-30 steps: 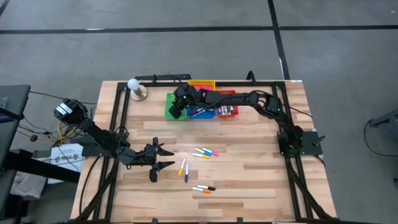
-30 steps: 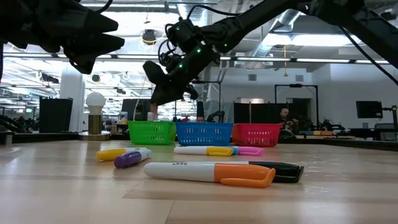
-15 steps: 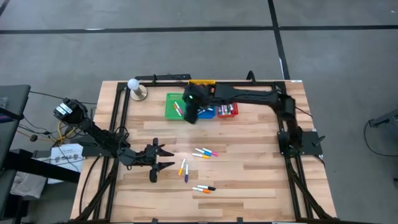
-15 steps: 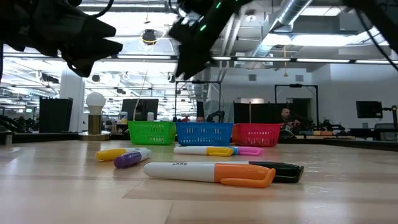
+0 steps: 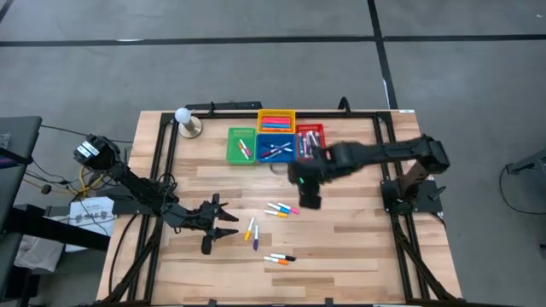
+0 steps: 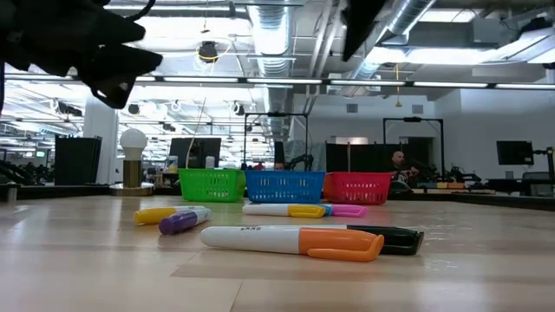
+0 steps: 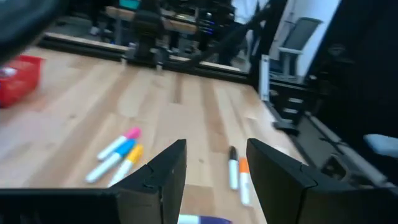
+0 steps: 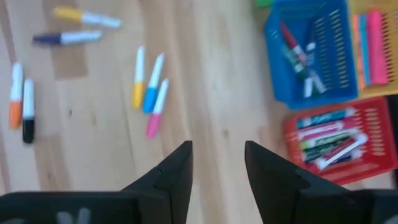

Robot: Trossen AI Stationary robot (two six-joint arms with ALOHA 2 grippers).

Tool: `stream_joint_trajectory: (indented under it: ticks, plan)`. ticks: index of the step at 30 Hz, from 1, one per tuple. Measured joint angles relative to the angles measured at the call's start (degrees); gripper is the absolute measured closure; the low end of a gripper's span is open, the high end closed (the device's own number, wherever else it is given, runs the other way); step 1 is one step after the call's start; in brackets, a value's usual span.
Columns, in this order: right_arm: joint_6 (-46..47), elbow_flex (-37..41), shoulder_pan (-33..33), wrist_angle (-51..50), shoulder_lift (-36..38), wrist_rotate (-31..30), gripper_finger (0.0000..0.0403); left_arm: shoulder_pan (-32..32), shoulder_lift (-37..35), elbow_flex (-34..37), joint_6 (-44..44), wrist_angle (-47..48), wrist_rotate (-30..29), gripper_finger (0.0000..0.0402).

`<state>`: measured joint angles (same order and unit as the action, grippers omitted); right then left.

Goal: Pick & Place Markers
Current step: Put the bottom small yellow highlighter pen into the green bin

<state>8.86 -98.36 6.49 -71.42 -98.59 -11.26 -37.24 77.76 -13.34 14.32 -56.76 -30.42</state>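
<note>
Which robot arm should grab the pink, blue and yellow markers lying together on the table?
Probably the right. The right gripper hangs open, empty, just beside the trio of markers and nearer the baskets. The left gripper is open too, but farther away.

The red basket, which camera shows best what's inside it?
The right wrist view: it looks down into the red basket, where several markers lie side by side. The high view shows the basket small, its contents hard to tell. The low view shows only its side wall; the left wrist view catches just a corner.
</note>
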Motion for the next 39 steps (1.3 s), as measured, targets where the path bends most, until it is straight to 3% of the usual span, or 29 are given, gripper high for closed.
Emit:
stream_joint_trajectory:
  ticks: [4, 10, 15, 19, 28, 39]
  plan:
    - [4.6, 11.2, 6.3, 5.8, 5.1, -5.6, 0.0274, 0.2, 0.0, -0.2, 4.4, 3.4, 0.5, 0.0234]
    - [15.6, 32.0, 15.0, 22.5, 11.8, -19.6, 0.0280, 1.9, 0.0, -5.3, 10.6, 19.7, -1.9, 0.0234]
    - [27.7, 45.7, 19.9, 37.6, 13.0, -29.5, 0.0280, 3.3, 0.9, -11.7, 16.1, 33.6, -3.2, 0.0234]
    - [34.8, 52.5, 22.6, 48.1, 13.0, -34.9, 0.0282, 4.7, 6.4, -17.2, 21.1, 41.6, -3.7, 0.0238]
    - [34.9, 56.1, 25.4, 59.0, 13.0, -40.3, 0.0285, 7.5, 23.3, -31.5, 30.9, 58.2, 3.2, 0.0271]
    - [31.2, 56.1, 28.4, 62.8, 13.0, -40.2, 0.0285, 8.6, 20.9, -32.6, 34.7, 61.0, 2.7, 0.0297]
